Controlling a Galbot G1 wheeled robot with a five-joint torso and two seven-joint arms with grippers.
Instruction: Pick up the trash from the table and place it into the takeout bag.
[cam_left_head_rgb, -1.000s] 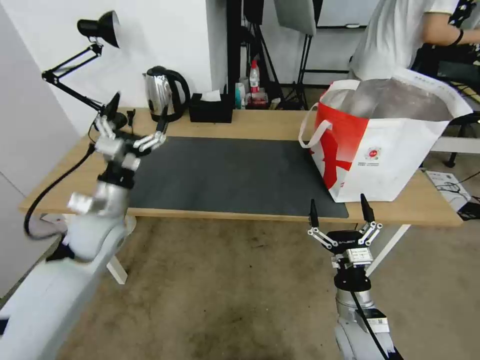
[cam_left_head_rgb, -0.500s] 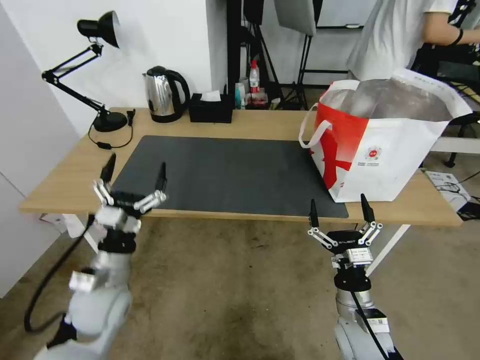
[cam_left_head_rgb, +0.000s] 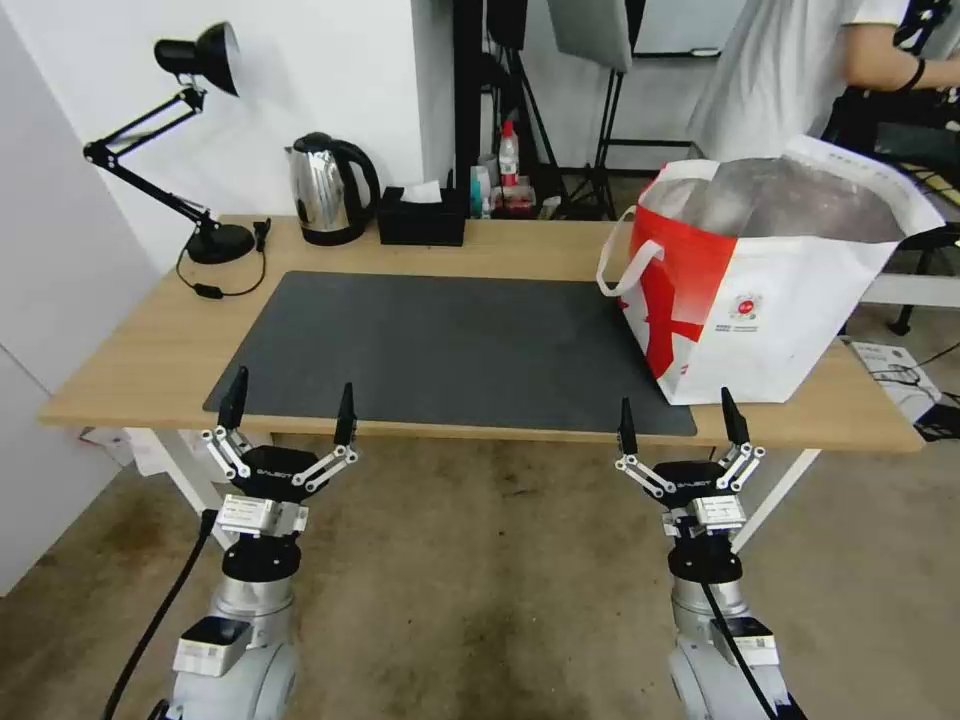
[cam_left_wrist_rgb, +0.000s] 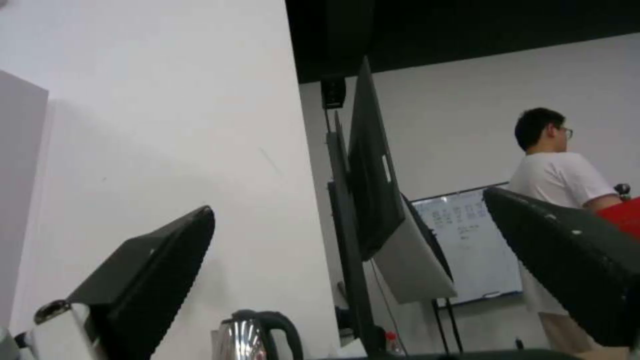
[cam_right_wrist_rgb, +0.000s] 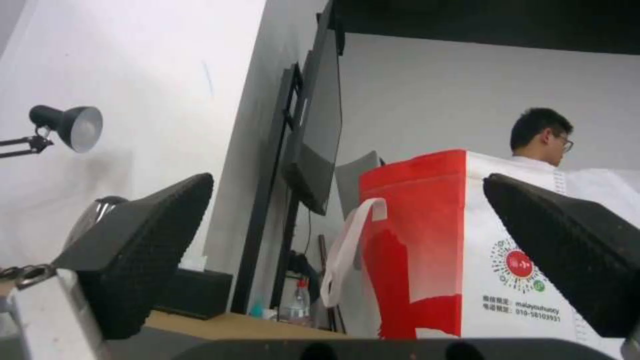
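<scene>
The takeout bag (cam_left_head_rgb: 770, 300), white with a red side panel and foil lining, stands open on the right end of the table (cam_left_head_rgb: 140, 340); the right wrist view shows its red side (cam_right_wrist_rgb: 427, 250) close by. The trash is out of view. My left gripper (cam_left_head_rgb: 292, 388) is held open above table height at the table's front edge, at the mat's left corner, holding nothing. My right gripper (cam_left_head_rgb: 677, 400) is open too, above table height at the front edge in front of the bag. Each wrist view looks up between its gripper's spread fingers (cam_left_wrist_rgb: 153, 280) (cam_right_wrist_rgb: 147, 250).
A dark grey mat (cam_left_head_rgb: 450, 340) covers the middle of the tabletop. A steel kettle (cam_left_head_rgb: 325, 188), a black tissue box (cam_left_head_rgb: 422, 218) and a black desk lamp (cam_left_head_rgb: 220, 243) stand along the back left. A person stands behind the bag.
My left arm has come down from above the table's back left and is now held above table height at the front edge, still open. The right arm has not moved.
</scene>
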